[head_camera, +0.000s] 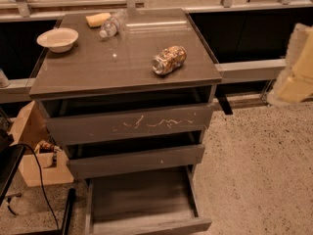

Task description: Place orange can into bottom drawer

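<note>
Pale pincer (293, 67), grip state unclear, hangs far right; left of it, mottled orange metal can (169, 59) lies on grey-brown counter (98, 70) above open wooden bottom drawer (142, 197).

Small metal orange can (169, 59), upper centre: mottled orange/gold/white, silver ends. Grey-brown wooden bottom drawer (142, 199), lower centre: flat grey inside. Grey-brown upper drawer front (132, 124): pale scratches. Upper left, round bowl (57, 38): cream. Right edge, gripper (297, 67): pale cream-yellow. Speckled beige floor (259, 170).
</note>
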